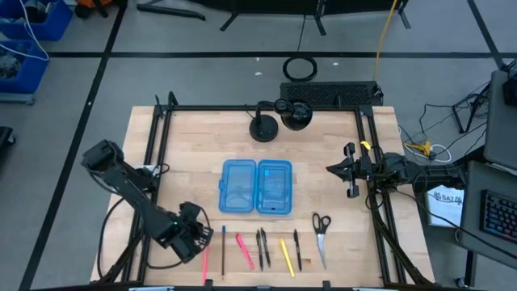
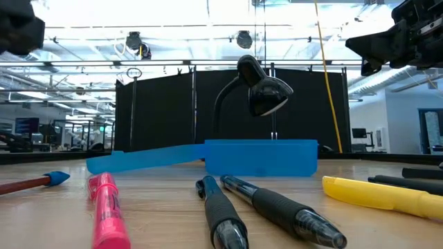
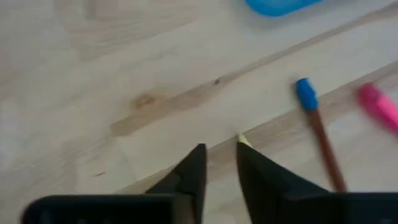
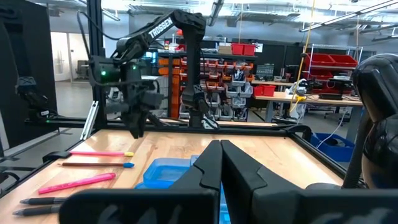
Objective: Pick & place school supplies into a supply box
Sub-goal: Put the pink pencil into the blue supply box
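The open blue pencil case [image 1: 257, 187] lies flat mid-table, both halves up; it also shows in the low view [image 2: 259, 158]. Pens lie in a row along the near edge: a pink pencil [image 1: 206, 260], a blue-capped pencil [image 1: 224, 246], a pink highlighter [image 1: 245, 250], two black pens [image 1: 262, 246], a yellow pen [image 1: 286, 252] and a dark pen [image 1: 297, 249]. Scissors [image 1: 321, 230] lie at the row's right. My left gripper [image 3: 221, 152] hovers narrowly open just above the pink pencil, whose yellow tip [image 3: 242, 142] shows past one finger. My right gripper [image 1: 329, 168] waits shut at the right side, raised.
A black desk lamp [image 1: 279, 117] stands at the table's far middle. A black frame [image 1: 161, 137] runs along the table's left, far and right sides. Bare wood lies between the case and the pen row. Blue crates [image 1: 32, 20] stand on the floor beyond the table.
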Available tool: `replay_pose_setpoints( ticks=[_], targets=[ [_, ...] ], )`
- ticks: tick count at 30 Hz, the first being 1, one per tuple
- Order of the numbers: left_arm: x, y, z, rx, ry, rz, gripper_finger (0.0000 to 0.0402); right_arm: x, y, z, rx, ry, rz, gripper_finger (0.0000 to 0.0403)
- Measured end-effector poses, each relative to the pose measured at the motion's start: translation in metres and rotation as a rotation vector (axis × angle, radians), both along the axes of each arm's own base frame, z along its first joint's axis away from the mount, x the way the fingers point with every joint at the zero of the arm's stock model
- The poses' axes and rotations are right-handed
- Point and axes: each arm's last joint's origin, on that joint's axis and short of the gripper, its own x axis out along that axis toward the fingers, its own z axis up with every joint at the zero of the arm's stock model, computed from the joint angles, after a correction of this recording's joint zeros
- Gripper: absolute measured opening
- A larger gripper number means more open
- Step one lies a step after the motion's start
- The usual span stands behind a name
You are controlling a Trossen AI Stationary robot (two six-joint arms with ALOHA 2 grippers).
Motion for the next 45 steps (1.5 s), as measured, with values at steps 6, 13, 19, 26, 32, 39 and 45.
replay_pose_setpoints(
  ticks=[6, 13, 19, 26, 32, 39, 45],
  targets=[
    [0.009, 0.005, -0.006, -0.077, 0.095, 0.039, 0.0203, 0.000, 0.000, 0.001, 0.000, -0.010, -0.001, 0.0000],
    [0.022, 0.005, -0.006, -0.151, 0.028, 0.030, 0.0244, -0.001, 0.000, 0.003, 0.001, -0.035, -0.001, 0.0000],
    [0.027, 0.006, -0.005, -0.168, 0.003, 0.014, 0.0240, -0.001, 0.000, 0.003, -0.013, -0.034, -0.003, 0.0000],
    [0.028, 0.006, -0.005, -0.157, -0.022, 0.037, 0.0216, -0.001, 0.000, 0.003, -0.017, -0.034, -0.004, 0.0000],
    [0.036, 0.001, -0.022, -0.170, -0.002, 0.040, 0.0205, -0.001, 0.000, 0.004, -0.017, -0.037, -0.004, 0.0000],
    [0.043, -0.004, -0.039, -0.179, 0.023, 0.033, 0.0204, -0.001, 0.000, 0.005, -0.015, -0.048, -0.004, 0.0000],
    [0.042, -0.006, -0.042, -0.193, 0.049, 0.024, 0.0192, -0.001, 0.000, 0.005, -0.016, -0.048, -0.004, 0.0000]
  ],
)
